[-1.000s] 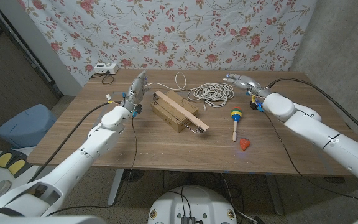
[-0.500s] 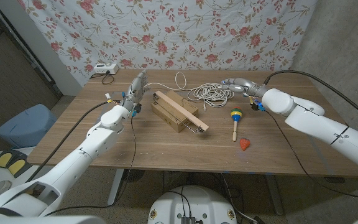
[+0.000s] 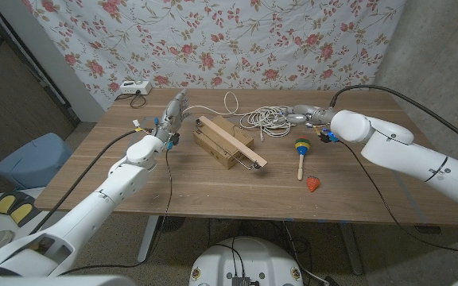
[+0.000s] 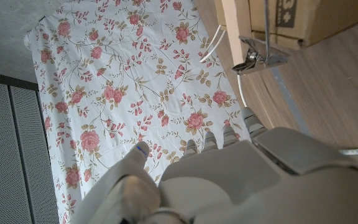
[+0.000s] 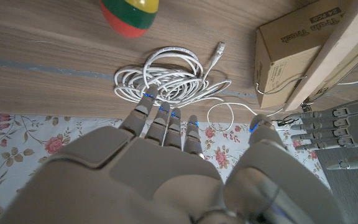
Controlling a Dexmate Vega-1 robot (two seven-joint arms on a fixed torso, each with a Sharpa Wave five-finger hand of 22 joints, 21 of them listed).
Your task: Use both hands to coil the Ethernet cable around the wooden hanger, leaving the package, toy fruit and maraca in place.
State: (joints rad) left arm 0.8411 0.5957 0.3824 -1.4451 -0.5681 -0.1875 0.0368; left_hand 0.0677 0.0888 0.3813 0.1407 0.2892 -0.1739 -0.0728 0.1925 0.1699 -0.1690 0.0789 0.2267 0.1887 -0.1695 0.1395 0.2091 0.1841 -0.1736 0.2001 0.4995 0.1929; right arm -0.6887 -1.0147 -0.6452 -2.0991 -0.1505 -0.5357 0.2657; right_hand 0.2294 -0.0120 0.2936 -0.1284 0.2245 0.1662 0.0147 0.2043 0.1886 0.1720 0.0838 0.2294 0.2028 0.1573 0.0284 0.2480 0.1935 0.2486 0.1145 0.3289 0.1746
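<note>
Head view. A wood-grain bench (image 3: 213, 187) carries, at frame centre, a long flat wooden hanger (image 3: 230, 143) with a metal clip at its lower-right end, lying across a brown cardboard package (image 3: 221, 137). Just right of it, in the upper middle, the white Ethernet cable (image 3: 270, 118) lies in a loose round coil. Further right lie a striped maraca (image 3: 300, 150) with a pale wooden handle and a small red toy fruit (image 3: 314, 184). The right robot hand (image 3: 296, 114) reaches the coil's right edge, fingers extended; the left robot hand (image 3: 175, 109) stands left of the package, fingers straight, holding nothing.

Left wrist view. The hanger's clip and package corner appear at upper right.

Right wrist view. Fingertips (image 5: 166, 112) hover above the coil, released, not grasping it.
</note>
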